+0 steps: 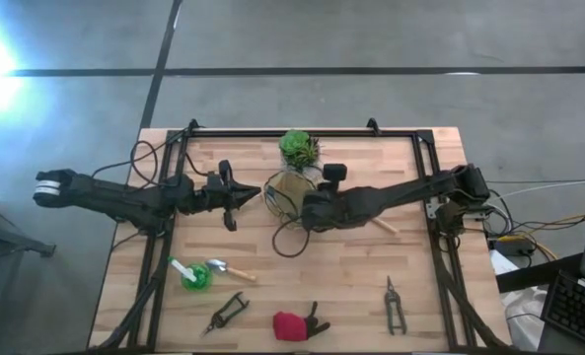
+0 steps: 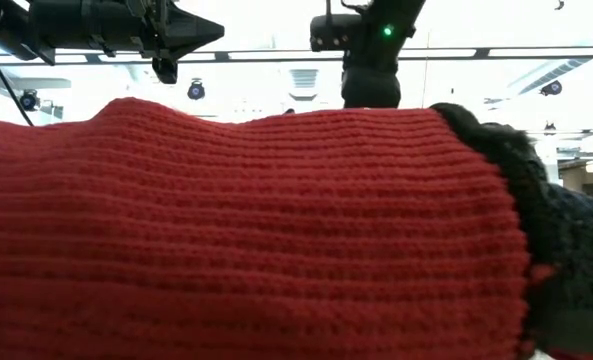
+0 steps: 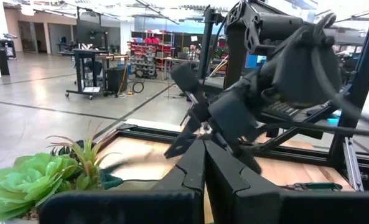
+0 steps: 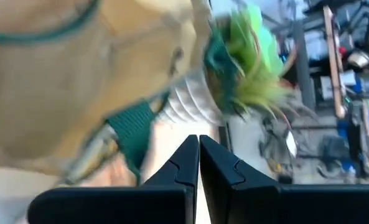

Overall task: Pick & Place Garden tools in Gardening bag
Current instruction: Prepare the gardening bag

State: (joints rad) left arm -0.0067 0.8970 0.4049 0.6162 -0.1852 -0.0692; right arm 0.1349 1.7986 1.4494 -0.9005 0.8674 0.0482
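The tan gardening bag [image 1: 285, 187] with dark green trim stands at the table's middle, in front of the green plant [image 1: 299, 148]. My right gripper [image 1: 307, 212] is shut and empty, close by the bag's near right side; its wrist view shows the bag [image 4: 66, 68] just ahead of the fingertips [image 4: 198, 146]. My left gripper [image 1: 233, 200] is shut and empty, above the table left of the bag. The green-and-white tool [image 1: 188, 274], trowel [image 1: 228, 268], two black pruners [image 1: 227, 312] [image 1: 396, 306] and red-and-black item [image 1: 294, 325] lie near the front edge. A wooden handle [image 1: 384, 226] shows from under my right arm.
The dark loop in front of the bag is my right arm's cable. A black frame [image 1: 302, 132] borders the table. In the low view the red-and-black item [image 2: 246, 230] fills most of the picture. There is bare wood between the bag and the front tools.
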